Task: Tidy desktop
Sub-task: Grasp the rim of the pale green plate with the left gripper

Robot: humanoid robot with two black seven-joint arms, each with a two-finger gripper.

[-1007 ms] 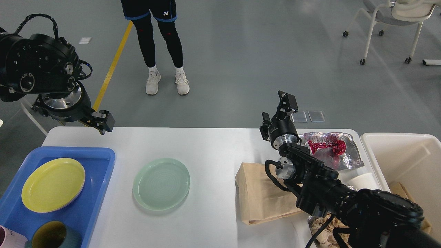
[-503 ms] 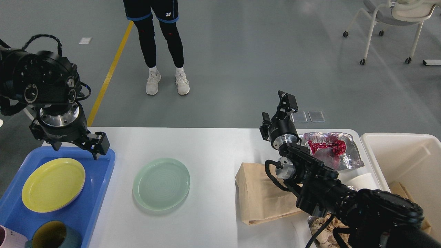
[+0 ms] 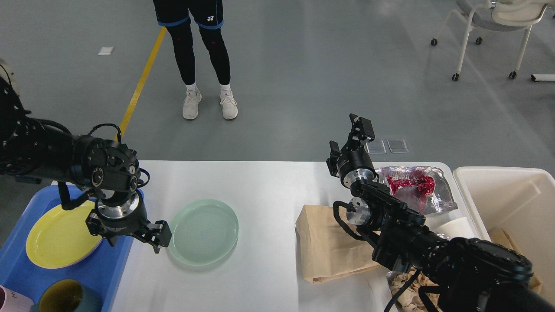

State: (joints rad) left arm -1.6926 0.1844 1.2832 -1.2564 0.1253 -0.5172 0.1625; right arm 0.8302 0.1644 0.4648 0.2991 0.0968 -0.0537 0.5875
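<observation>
The white desktop [image 3: 264, 184] holds a pale green plate [image 3: 203, 232] left of centre. My left gripper [image 3: 127, 232] is open and hangs low over the right rim of the blue tray [image 3: 113, 277], with one fingertip [image 3: 159, 236] right at the green plate's left edge. A yellow plate [image 3: 56, 238] lies in the tray, partly hidden by my left wrist. My right gripper [image 3: 349, 136] is open and empty, raised above the table's far edge near a foil wrapper [image 3: 412, 186] with red inside.
A brown paper bag [image 3: 323, 247] lies flat right of centre. A white paper cup [image 3: 455, 227] and crumpled paper [image 3: 405, 288] lie by the cream-white bin [image 3: 516, 195]. A dark teal cup [image 3: 65, 297] and a pink mug [image 3: 8, 301] stand in the tray. A person [image 3: 204, 56] stands beyond the table.
My left arm has swung down and right, from above the table's far left corner to the green plate's left edge. The right arm has not moved.
</observation>
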